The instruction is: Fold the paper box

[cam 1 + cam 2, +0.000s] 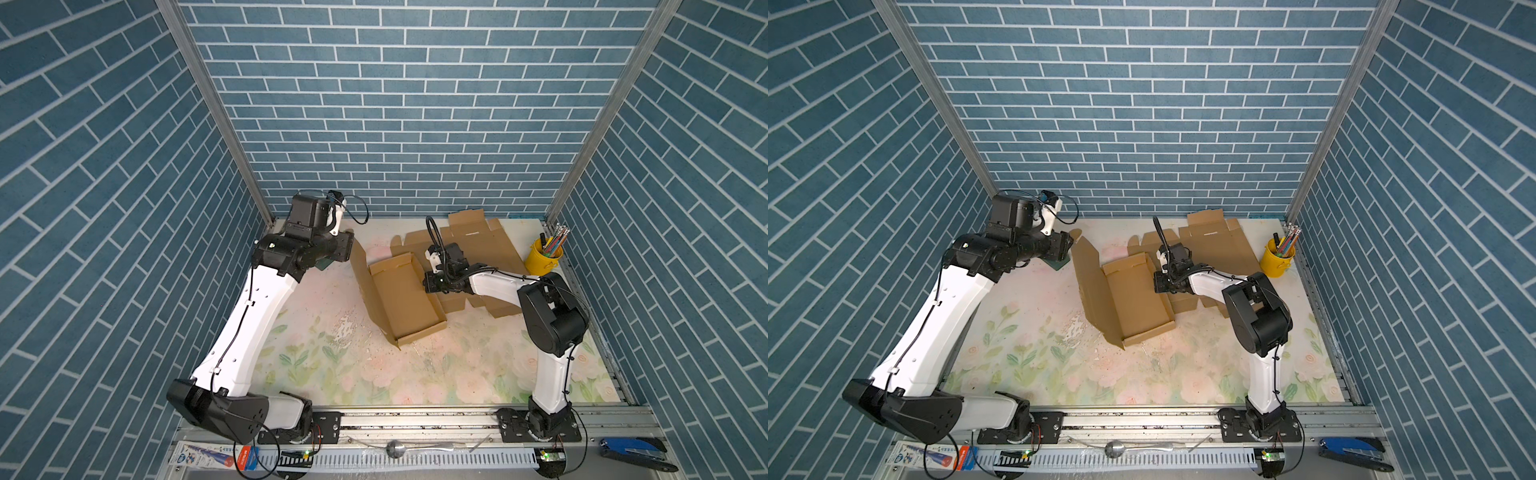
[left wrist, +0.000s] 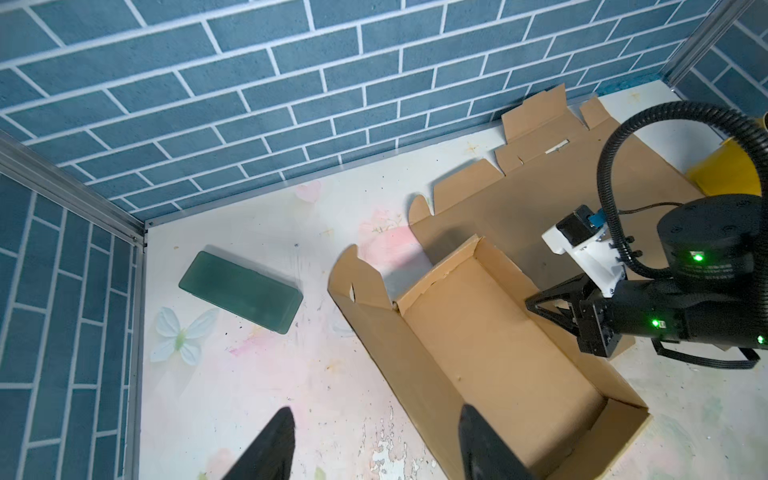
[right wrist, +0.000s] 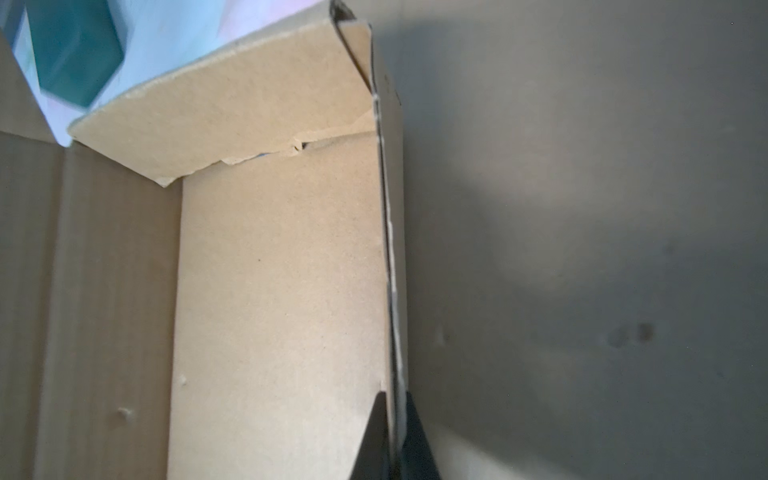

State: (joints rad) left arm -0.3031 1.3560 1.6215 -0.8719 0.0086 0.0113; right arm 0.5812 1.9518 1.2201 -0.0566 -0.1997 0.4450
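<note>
Back half of the counter: the paper box lies here at a slant, about midway between the left and right edges and nearer the back edge than the front.
Box shape: an open tray with low walls raised at its back end, right side and front end. The lid panel stands up, tilted, along its left side.
Right tool: clamped on the tray's right side wall, in the wall's back half. One of the fingers is inside the tray and the other outside, with the wall's edge between them.
Left tool: fingers apart with nothing gripped, raised above the counter by the back end of the lid panel.
Flat cardboard sheet: lies flat along the back edge, just right of the paper box and under the right arm.
Green pad: flat on the counter near the back left corner, apart from the paper box.
Yellow cup: upright by the back right corner, with pens standing in it.
</note>
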